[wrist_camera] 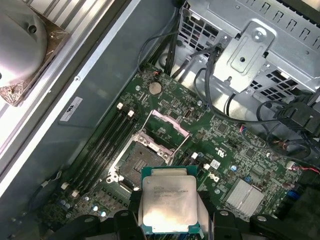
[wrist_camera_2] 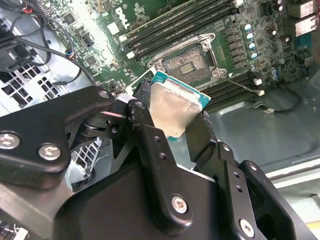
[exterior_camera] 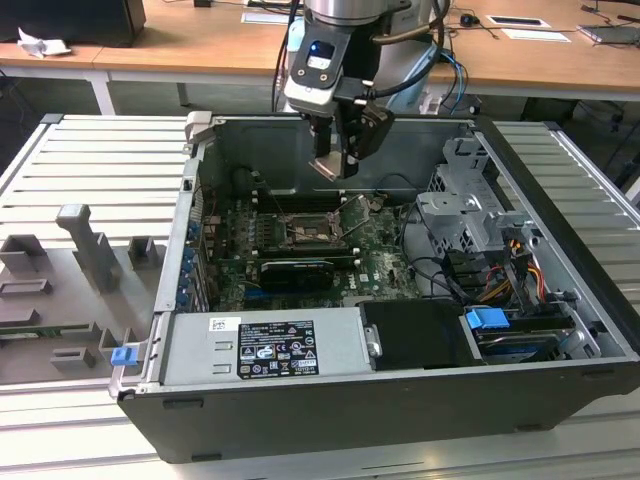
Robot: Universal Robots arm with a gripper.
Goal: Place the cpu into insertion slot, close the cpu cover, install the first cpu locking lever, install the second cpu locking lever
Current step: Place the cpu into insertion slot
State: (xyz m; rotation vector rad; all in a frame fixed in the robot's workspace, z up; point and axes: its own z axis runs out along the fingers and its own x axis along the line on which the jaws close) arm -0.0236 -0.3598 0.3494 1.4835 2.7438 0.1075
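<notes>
My gripper (exterior_camera: pixel 335 165) hangs inside the open computer case, shut on the cpu (wrist_camera: pixel 167 200), a small square chip with a silver-grey top and a teal edge. In the second wrist view the black fingers (wrist_camera_2: pixel 150 137) clamp the cpu (wrist_camera_2: pixel 175 107) on two opposite sides. The chip is held well above the green board, off to one side of the insertion slot (wrist_camera: pixel 140 165), a dark square socket with a metal rim (wrist_camera_2: pixel 190 65). The cpu cover (wrist_camera: pixel 167 127) stands tilted open on its hinge beside the socket. In the exterior view the slot (exterior_camera: pixel 305 232) lies below the gripper.
Long black memory sticks (wrist_camera: pixel 107 140) flank the socket. A metal drive cage (exterior_camera: pixel 470 200) with loose cables sits at the exterior view's right, a power supply box (exterior_camera: pixel 265 345) at the front, a black card (exterior_camera: pixel 295 272) in between. Grey fixtures (exterior_camera: pixel 90 250) stand outside on the ribbed table.
</notes>
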